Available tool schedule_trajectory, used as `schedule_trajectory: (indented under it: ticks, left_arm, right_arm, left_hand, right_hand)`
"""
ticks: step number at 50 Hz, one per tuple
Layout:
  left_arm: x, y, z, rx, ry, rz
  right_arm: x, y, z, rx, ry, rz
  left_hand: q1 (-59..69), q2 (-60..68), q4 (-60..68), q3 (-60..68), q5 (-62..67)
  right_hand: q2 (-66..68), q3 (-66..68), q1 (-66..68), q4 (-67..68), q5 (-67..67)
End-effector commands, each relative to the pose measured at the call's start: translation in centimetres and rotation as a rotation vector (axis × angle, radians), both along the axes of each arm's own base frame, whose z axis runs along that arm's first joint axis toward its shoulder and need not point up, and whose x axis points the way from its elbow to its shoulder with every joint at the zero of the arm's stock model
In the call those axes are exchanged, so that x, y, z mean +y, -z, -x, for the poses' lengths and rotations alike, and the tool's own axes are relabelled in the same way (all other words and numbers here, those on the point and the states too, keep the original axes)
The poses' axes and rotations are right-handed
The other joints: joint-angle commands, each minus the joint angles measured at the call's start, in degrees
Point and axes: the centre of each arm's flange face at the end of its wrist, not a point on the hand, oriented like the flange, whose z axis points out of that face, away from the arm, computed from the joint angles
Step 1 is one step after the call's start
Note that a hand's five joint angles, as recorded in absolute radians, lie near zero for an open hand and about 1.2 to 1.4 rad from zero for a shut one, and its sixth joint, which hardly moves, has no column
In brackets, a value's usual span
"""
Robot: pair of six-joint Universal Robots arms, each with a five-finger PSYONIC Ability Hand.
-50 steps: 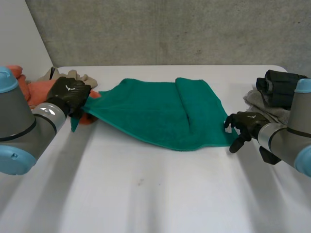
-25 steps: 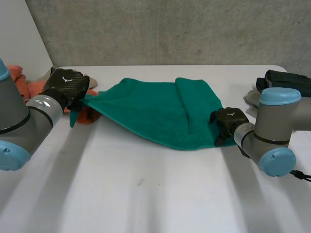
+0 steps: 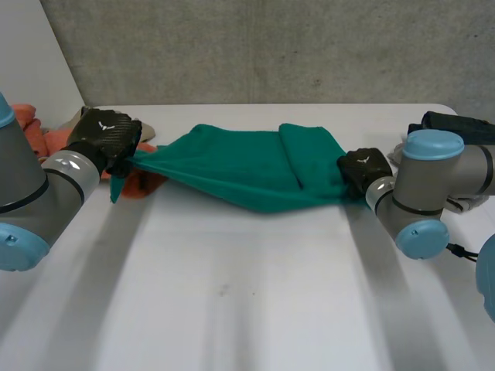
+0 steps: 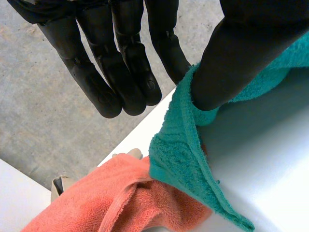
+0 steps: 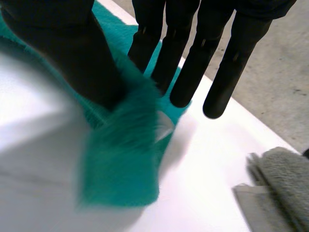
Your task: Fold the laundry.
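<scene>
Towel (image 3: 247, 174): green, held off the table (image 3: 247, 301) at its left end only and spread between the two hands, across the far half of the table. Its middle still lies on the surface. A doubled strip runs across it near the right end. Left hand (image 3: 108, 139): near the far-left corner of the table, fingers straight, thumb pressing the towel's corner against them, so it grips the towel by a pinch. The left wrist view confirms this, with a loose tail of the corner hanging below the thumb. Right hand (image 3: 362, 168): at the towel's opposite end toward the right edge, gripping likewise, thumb clamping a bunched corner against straight fingers. An orange cloth (image 4: 111, 203) lies at the left edge directly beneath the held corner and appears to touch it. A grey cloth (image 5: 285, 179) lies at the right edge, apart from the towel. Assessment: the step in hand is stretching the towel out ahead of the first fold; no proper fold is made. The next move calls for both pinches to hold while the towel is laid flat on bare table. The doubled strip should be pulled out and the left corner carried clear of the orange cloth.
</scene>
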Motion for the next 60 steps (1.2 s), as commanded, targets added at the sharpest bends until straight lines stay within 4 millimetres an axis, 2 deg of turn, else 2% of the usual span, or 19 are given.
schedule_trajectory:
  ticks: [1,4,9,15,17,21,25,29,31,32,34,35,38,41,44,47,52,55,60]
  left_arm:
    - [0.2,0.2,-0.2,-0.009,-0.009,-0.023]
    - [0.6,0.5,-0.2,-0.021,-0.008,-0.049]
    - [2.5,1.6,-0.7,-0.076,-0.014,-0.180]
    - [7.8,3.3,-2.3,-0.304,0.022,-0.477]
    - [9.0,3.7,-2.6,-0.361,0.049,-0.545]
    - [9.8,4.5,-2.7,-0.446,0.101,-0.614]
    - [7.5,4.8,-1.8,-0.452,0.100,-0.528]
    - [3.6,3.8,0.1,-0.427,0.073,-0.363]
    - [0.8,1.8,1.3,-0.396,0.037,-0.216]
    - [-1.2,-0.4,2.0,-0.361,0.005,-0.092]
    - [-2.9,-3.3,2.5,-0.313,-0.030,0.049]
    - [-4.2,-6.8,2.9,-0.251,-0.060,0.202]
    - [-5.8,-13.6,3.2,-0.113,-0.112,0.497]
    - [-6.4,-18.9,2.7,0.009,-0.155,0.744]
    - [-6.6,-20.9,2.3,0.054,-0.175,0.832]
    - [-6.7,-20.1,2.2,0.038,-0.168,0.785]
    - [-7.4,-16.8,1.3,0.002,-0.164,0.627]
    - [-7.7,-14.2,0.7,-0.018,-0.167,0.538]
    - [-7.1,-8.0,0.3,-0.083,-0.127,0.355]
  right_arm:
    - [-0.5,-1.7,1.0,0.006,0.021,0.018]
    - [0.4,-2.5,1.5,0.025,0.016,-0.015]
    - [4.7,-4.7,4.0,0.209,-0.062,-0.188]
    - [12.9,-7.8,10.0,0.624,-0.238,-0.504]
    - [13.8,-8.3,10.6,0.676,-0.275,-0.507]
    - [13.5,-8.1,10.9,0.724,-0.290,-0.449]
    - [11.6,-7.4,10.2,0.687,-0.244,-0.393]
    - [9.0,-8.3,8.7,0.626,-0.174,-0.284]
    - [6.6,-10.1,8.0,0.558,-0.095,-0.165]
    - [4.9,-11.9,7.4,0.495,-0.040,-0.057]
    - [3.2,-14.2,6.9,0.418,0.021,0.068]
    - [1.9,-16.8,6.5,0.328,0.073,0.201]
    - [0.1,-21.3,5.7,0.144,0.143,0.449]
    - [-0.7,-24.9,5.0,-0.011,0.157,0.681]
    - [-1.2,-26.8,4.9,-0.046,0.167,0.816]
    - [-1.3,-26.5,4.7,-0.032,0.156,0.788]
    - [-1.1,-23.9,3.9,0.011,0.104,0.648]
    - [-0.9,-22.0,3.4,0.034,0.075,0.571]
    - [-0.5,-17.0,3.1,0.115,0.020,0.384]
  left_hand:
    - [13.0,11.5,11.5,12.0,13.5]
    - [13.0,11.5,11.5,12.0,13.5]
    - [13.0,11.5,11.5,12.0,13.5]
    - [13.0,11.5,11.5,12.0,13.5]
    - [13.0,11.5,11.5,12.0,13.5]
    - [13.0,11.5,11.5,12.0,13.5]
    - [13.0,11.5,11.5,12.0,13.5]
    - [13.0,11.5,11.5,12.0,13.5]
    - [13.0,11.5,11.5,12.0,13.5]
    - [13.0,11.5,11.5,12.0,13.5]
    - [13.0,11.5,11.5,12.0,13.5]
    - [13.0,11.5,11.5,12.0,13.5]
    - [13.0,11.5,11.5,12.0,13.5]
    - [13.0,11.5,11.5,12.0,13.5]
    - [13.0,11.5,11.5,12.0,13.5]
    - [13.0,11.5,11.5,12.0,13.5]
    - [13.0,11.5,11.5,12.0,13.5]
    - [13.0,11.5,11.5,12.0,13.5]
    - [13.0,11.5,11.5,12.0,13.5]
  right_hand:
    - [21.6,21.6,21.8,22.2,22.6]
    - [21.6,21.6,21.8,22.2,22.6]
    - [21.6,21.6,21.8,22.2,22.6]
    - [21.6,21.6,21.8,22.2,22.6]
    - [21.6,21.6,21.8,22.2,22.6]
    - [21.6,21.6,21.8,22.2,22.6]
    - [21.6,21.6,21.8,22.2,22.6]
    - [21.6,21.6,21.8,22.2,22.6]
    - [21.6,21.6,21.8,22.2,22.6]
    - [21.6,21.6,21.8,22.2,22.6]
    - [21.6,21.6,21.8,22.2,22.6]
    - [21.6,21.6,21.8,22.2,22.6]
    - [21.6,21.6,21.8,22.2,22.6]
    - [21.6,21.6,21.8,22.2,22.6]
    - [21.6,21.6,21.8,22.2,22.6]
    - [21.6,21.6,21.8,22.2,22.6]
    - [21.6,21.6,21.8,22.2,22.6]
    - [21.6,21.6,21.8,22.2,22.6]
    - [21.6,21.6,21.8,22.2,22.6]
